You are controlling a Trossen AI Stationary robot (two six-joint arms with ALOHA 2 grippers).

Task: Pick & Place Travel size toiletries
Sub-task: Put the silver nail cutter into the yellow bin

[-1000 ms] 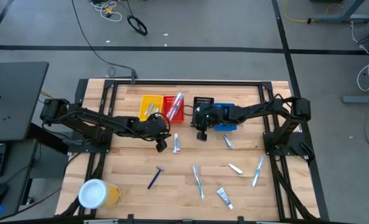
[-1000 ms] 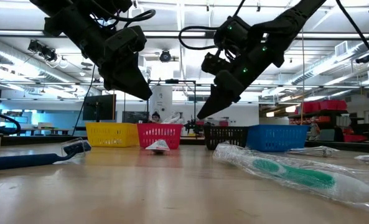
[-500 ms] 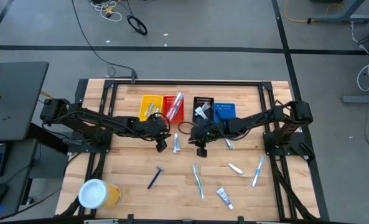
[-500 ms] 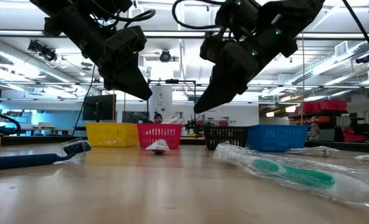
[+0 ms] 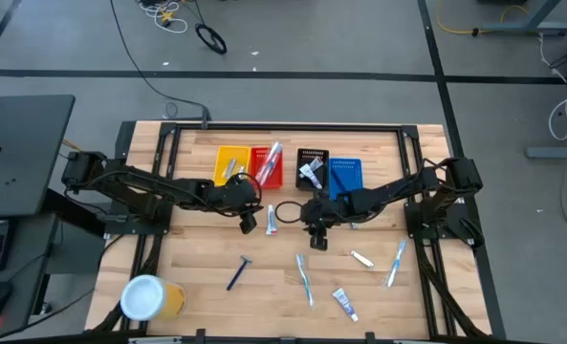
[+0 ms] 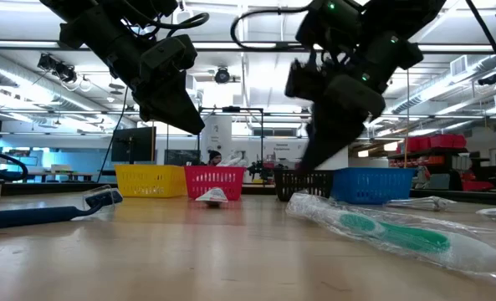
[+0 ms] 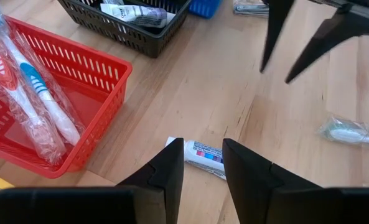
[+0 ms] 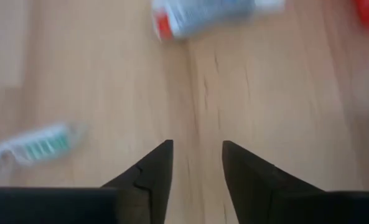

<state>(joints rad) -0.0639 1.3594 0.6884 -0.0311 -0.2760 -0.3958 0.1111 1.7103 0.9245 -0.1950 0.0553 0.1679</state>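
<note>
Since the earlier frame the right arm has pulled back from the row of bins to the middle of the surface (image 5: 197, 277), so that the right gripper (image 5: 316, 232) now hangs over bare wood with its fingers (image 8: 148, 169) spread and holding nothing. Reaching in from the opposite side, the left arm has not shifted: the left gripper (image 5: 248, 222) hovers just beside a small white tube (image 7: 204, 155), fingers (image 7: 169, 169) parted and empty.

Along the far edge the yellow bin (image 5: 229, 162), red bin (image 5: 267, 170), black bin (image 5: 312, 164) and blue bin (image 5: 345, 172) stand side by side; wrapped toothbrushes (image 7: 28, 93) lie in the red one and two tubes (image 7: 131, 11) in the black.

The small white tube lies between the two grippers. Nearer the front edge, well apart, lie a dark blue razor (image 5: 237, 273), a green toothbrush (image 5: 305, 277), another tube (image 5: 345, 304) and a blue toothbrush (image 5: 396, 262). A yellow cup (image 5: 151, 298) sits at the front left corner.
</note>
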